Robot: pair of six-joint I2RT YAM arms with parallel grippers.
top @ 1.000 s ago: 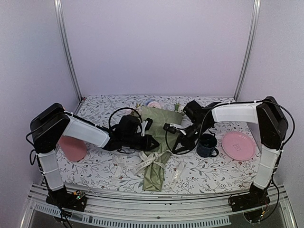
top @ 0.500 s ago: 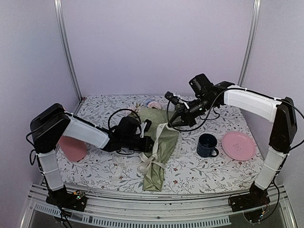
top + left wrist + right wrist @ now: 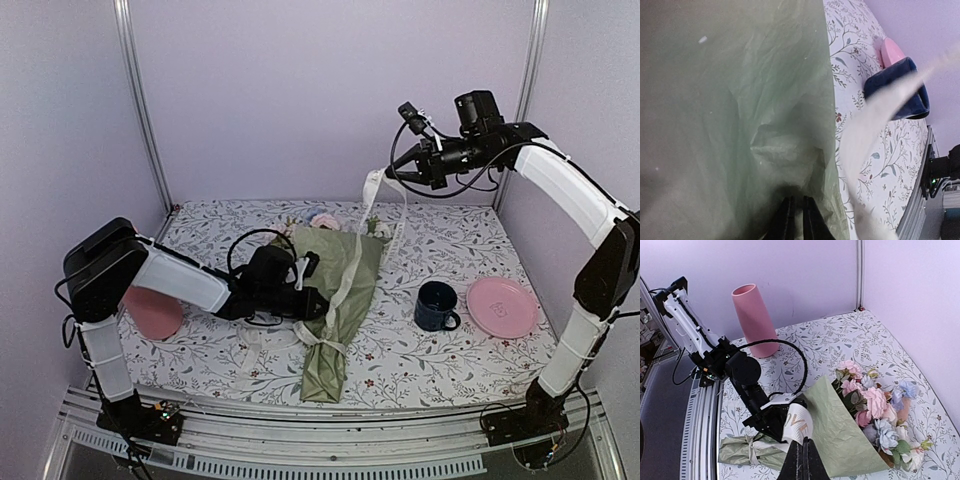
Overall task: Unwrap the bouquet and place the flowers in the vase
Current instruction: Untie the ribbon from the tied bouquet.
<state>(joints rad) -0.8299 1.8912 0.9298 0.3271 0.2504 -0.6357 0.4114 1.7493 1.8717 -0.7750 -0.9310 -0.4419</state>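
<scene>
Up and back has gone the right arm since a second ago: it was low beside the mug then, and now the right gripper (image 3: pixel 391 167) hangs high near the far wall, clamped shut on the cream ribbon (image 3: pixel 357 245), which trails down in a long slack-to-taut line to the bouquet (image 3: pixel 340 290). On the other side nothing has shifted. The left gripper (image 3: pixel 318 305) lies low against the bouquet's middle with its jaws nearly together, and from its own camera it looks to be pinching a fold of the olive paper to hold the bundle down.

What matters next is the line of that ribbon. The bouquet lies flat with its long axis running from the near edge to the far wall, stem end toward the arms and the flowers (image 3: pixel 325 218) at the far end. The ribbon's knot (image 3: pixel 322 338) sits at the narrow stem end, below and nearer than the right gripper, and it looks tied, so I'd judge the pull has to carry on away from it. The left arm is the nearer one to the wrap.

The vase (image 3: pixel 752 320) stands upright at the left, well apart from the flowers, behind the left arm. A floral-print cloth (image 3: pixel 450 350) covers the table; the mug (image 3: pixel 435 305) and pink plate (image 3: pixel 503 305) sit to the right, apart from the ribbon
</scene>
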